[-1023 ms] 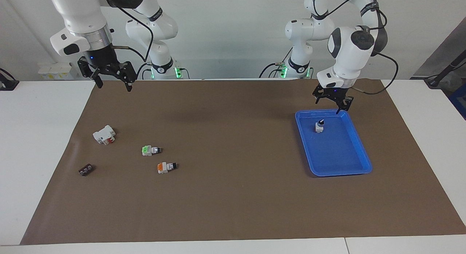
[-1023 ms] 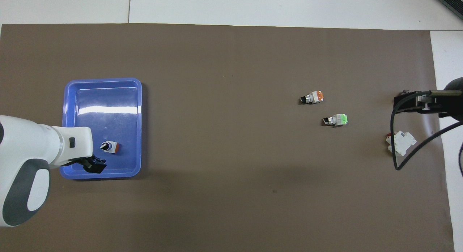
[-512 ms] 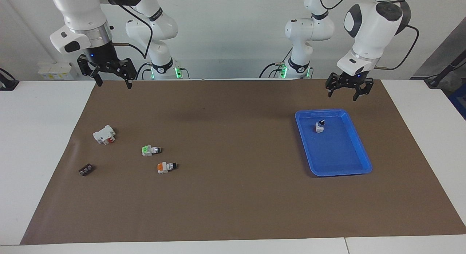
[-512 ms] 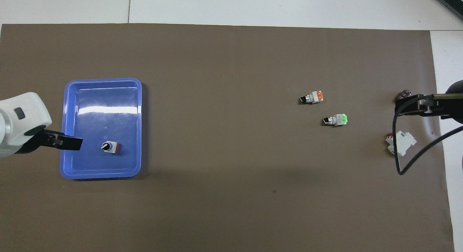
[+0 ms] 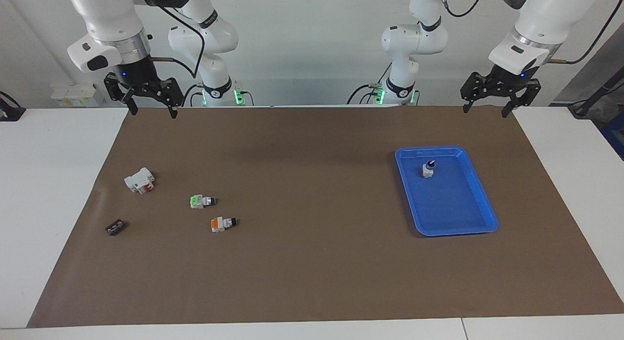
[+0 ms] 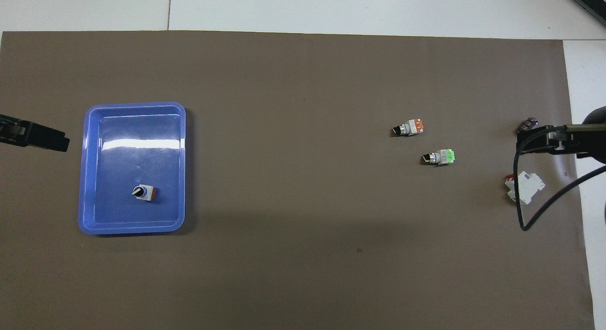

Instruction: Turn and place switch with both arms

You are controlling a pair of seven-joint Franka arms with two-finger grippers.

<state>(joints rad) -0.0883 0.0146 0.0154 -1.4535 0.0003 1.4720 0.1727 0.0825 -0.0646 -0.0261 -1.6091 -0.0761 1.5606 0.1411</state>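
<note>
Standing upright on its orange block, black knob up, a small white-grey selector switch point(image 5: 427, 170) rests inside the shallow blue plastic tray point(image 5: 480, 223) at the left arm's end of the brown table mat point(image 5: 312, 271), in the part of the tray nearer the robots. Nothing touches it. High over the mat's edge at that end hangs the left black claw gripper point(image 5: 495, 102), its fingers spread apart and holding nothing. Over the mat's edge at the right arm's end, the right black claw gripper point(image 5: 146, 102) waits, also spread and empty.

By the look of it, the placing of this switch is done and both arms stand clear. A matching orange-block switch point(image 5: 223, 224) lies on its side on the mat toward the right arm's end, just beside a green-block switch point(image 5: 202, 201). If another round is wanted, the right gripper would need to come down over the orange-block one, avoid its green neighbour, and lift it for a turn between both arms.
</note>
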